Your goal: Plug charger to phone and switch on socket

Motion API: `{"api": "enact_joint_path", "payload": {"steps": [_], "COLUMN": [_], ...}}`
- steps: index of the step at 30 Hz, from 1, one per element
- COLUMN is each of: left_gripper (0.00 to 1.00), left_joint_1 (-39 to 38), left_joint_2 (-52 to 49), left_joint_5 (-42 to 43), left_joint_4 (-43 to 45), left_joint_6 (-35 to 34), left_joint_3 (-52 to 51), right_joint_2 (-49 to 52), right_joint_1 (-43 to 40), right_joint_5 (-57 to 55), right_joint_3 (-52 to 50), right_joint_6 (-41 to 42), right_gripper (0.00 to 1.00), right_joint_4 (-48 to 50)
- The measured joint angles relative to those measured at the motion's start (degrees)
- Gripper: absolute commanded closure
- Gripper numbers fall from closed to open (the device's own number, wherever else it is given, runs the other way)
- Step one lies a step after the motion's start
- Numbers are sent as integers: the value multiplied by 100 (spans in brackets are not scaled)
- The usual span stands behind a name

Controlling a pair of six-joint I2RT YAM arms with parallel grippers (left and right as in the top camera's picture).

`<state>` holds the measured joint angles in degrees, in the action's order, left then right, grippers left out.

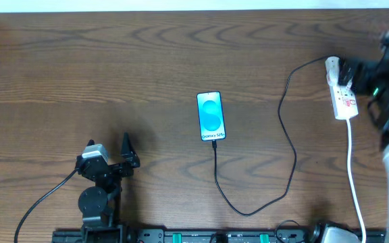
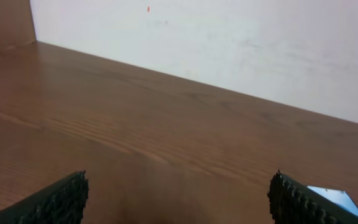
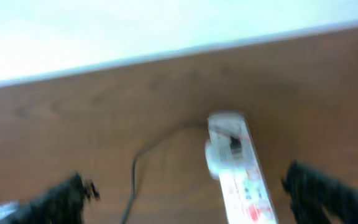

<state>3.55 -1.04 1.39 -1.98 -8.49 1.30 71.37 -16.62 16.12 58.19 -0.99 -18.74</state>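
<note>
The phone (image 1: 210, 116) lies face up mid-table, its blue screen lit; a sliver of it shows in the left wrist view (image 2: 335, 197). The charger cable (image 1: 290, 145) meets the phone's bottom edge with its plug, loops toward the front and runs up to the white adapter (image 1: 332, 66) in the socket strip (image 1: 344, 101). My right gripper (image 1: 348, 73) is open at the strip's far end; the blurred right wrist view shows the strip (image 3: 244, 180) and adapter (image 3: 219, 152) between the open fingers (image 3: 191, 190). My left gripper (image 1: 128, 155) is open and empty (image 2: 179, 202), left of the phone.
The strip's white cord (image 1: 353, 179) runs down the right side to the front edge. The left arm's base and black cable (image 1: 42, 199) sit at the front left. A white wall (image 2: 229, 43) borders the table's far edge.
</note>
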Motion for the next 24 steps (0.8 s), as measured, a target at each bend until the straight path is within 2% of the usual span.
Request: {"api": "enact_joint_path", "payload": {"steps": [4,12,17,24], "left_gripper": [7,8,7,8], "left_joint_1": [0,0,0,0], "left_joint_2": [7,7,7,7], "left_joint_5": [0,-2,0,0], "left_joint_4": [0,0,2,0], "left_joint_6": [0,2,2,0], "left_joint_3": [0,0,0,0], "right_joint_2": [-1040,-3086,-4096,-5056], "right_joint_1": [0,0,0,0], "right_joint_5": [46,87,87,87], "right_joint_3": [-1703,-4024,-4955,-5464], "right_joint_6": [15,17,17,17], "right_gripper": [1,1,1,1], "right_joint_4": [997,1596,1628,1639]}}
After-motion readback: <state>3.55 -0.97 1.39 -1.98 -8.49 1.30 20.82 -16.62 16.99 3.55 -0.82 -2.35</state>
